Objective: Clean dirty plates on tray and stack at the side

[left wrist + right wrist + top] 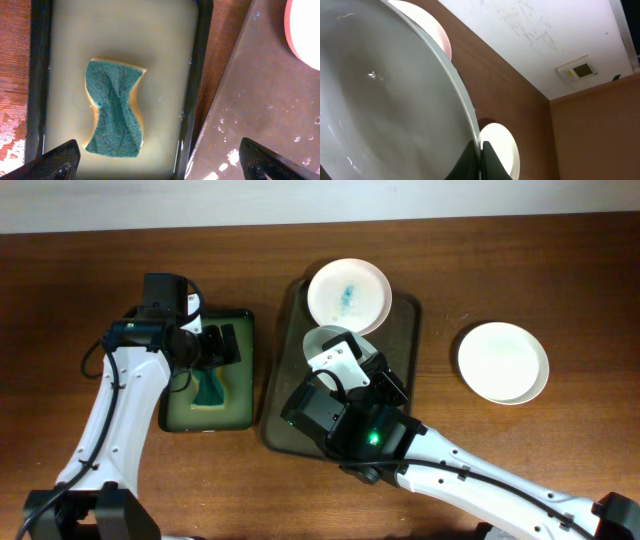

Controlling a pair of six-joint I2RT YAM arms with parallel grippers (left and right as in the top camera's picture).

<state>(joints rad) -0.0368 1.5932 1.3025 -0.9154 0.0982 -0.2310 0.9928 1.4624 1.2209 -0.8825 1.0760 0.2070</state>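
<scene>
A dirty white plate (348,295) with a blue smear sits at the far end of the dark tray (405,340). My right gripper (481,160) is shut on the rim of a second white plate (385,100), held tilted over the tray; overhead that plate (325,340) is mostly hidden by the arm. A clean white plate (503,362) lies on the table to the right and also shows in the right wrist view (501,150). My left gripper (160,165) is open above a green-and-yellow sponge (114,107) lying in a black water tray (197,75).
The water tray (245,380) stands left of the dark tray, almost touching it. Brown wooden table (520,270) surrounds everything. The dirty plate's rim (302,30) shows at the left wrist view's upper right.
</scene>
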